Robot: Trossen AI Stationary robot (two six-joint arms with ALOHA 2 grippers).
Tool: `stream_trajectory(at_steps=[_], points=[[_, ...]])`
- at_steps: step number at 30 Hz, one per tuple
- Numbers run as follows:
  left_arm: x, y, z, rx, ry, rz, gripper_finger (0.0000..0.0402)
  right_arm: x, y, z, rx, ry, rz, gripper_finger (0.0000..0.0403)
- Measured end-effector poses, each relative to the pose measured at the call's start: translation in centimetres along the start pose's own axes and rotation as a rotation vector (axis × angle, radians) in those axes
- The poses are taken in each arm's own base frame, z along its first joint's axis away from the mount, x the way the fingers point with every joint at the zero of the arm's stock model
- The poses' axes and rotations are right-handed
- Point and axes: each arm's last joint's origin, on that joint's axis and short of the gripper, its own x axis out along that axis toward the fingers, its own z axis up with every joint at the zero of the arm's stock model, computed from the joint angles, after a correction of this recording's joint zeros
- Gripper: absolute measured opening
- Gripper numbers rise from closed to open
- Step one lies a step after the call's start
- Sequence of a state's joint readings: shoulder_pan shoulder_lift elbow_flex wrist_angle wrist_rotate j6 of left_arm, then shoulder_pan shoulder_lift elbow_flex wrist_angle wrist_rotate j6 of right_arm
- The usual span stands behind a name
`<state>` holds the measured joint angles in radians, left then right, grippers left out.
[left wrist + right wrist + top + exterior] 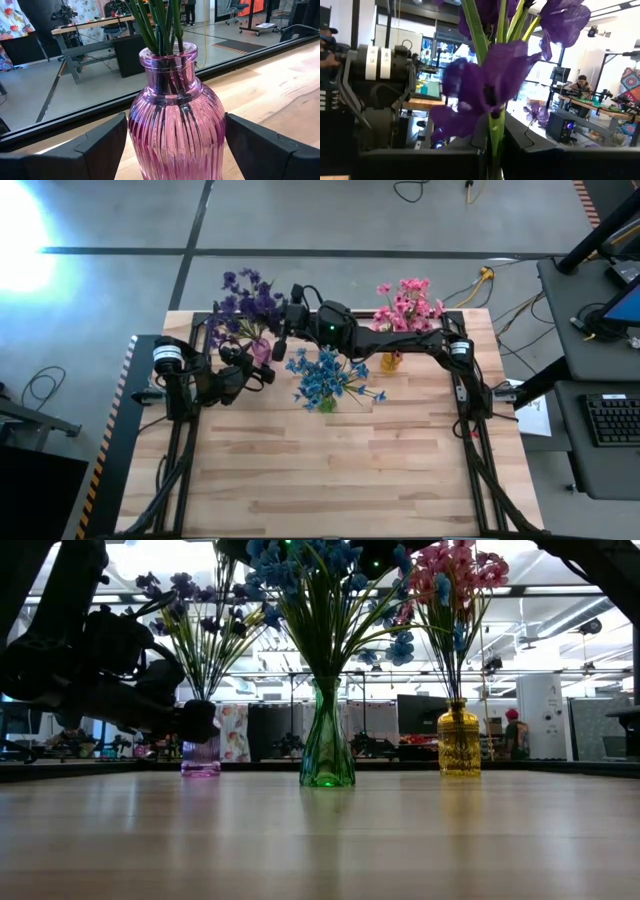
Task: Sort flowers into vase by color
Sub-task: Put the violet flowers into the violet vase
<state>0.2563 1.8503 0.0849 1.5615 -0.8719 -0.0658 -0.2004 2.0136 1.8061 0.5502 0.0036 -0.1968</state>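
Three vases stand along the far part of the table. A ribbed purple-pink vase (262, 350) holds purple flowers (245, 300), a green vase (327, 745) holds blue flowers (325, 378), and a yellow vase (459, 745) holds pink flowers (408, 304). My left gripper (255, 370) is at the purple vase, one finger on each side of it (175, 135). My right gripper (285, 330) reaches across from the right, above that vase. It is shut on a purple flower sprig (490, 95). My left gripper has the purple vase's ribbed body (220, 135) between its two fingers (100, 145), which lie against opposite sides. They come level from the table's left. The vase stands upright on the table. My right gripper pinches the purple sprig's green stem (496, 137) between its two fingers, just below the blossoms. The sprig stands up past the fingers; its lower end is hidden.
The right arm (400, 340) stretches over the blue and pink bunches. The near half of the wooden table (340, 470) is bare board. People and workbenches show in the room beyond the far edge.
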Motion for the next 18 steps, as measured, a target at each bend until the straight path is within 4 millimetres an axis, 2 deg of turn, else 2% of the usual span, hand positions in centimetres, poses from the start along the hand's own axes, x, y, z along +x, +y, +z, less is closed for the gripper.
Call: stream_trajectory(at_steps=[12,15,18], points=[[0.0,0.0,-0.1,0.007,0.006,0.000,0.0310,-0.1,0.2,-0.3,-0.011,0.005,0.004,0.0017],[0.0,0.0,-0.1,0.007,0.005,0.000,0.0310,0.2,0.3,-0.8,-0.011,-0.035,-0.004,0.0017],[0.0,0.0,-0.1,0.007,0.005,0.001,0.0310,0.4,0.6,-2.3,-0.023,-0.026,-0.004,0.0017]])
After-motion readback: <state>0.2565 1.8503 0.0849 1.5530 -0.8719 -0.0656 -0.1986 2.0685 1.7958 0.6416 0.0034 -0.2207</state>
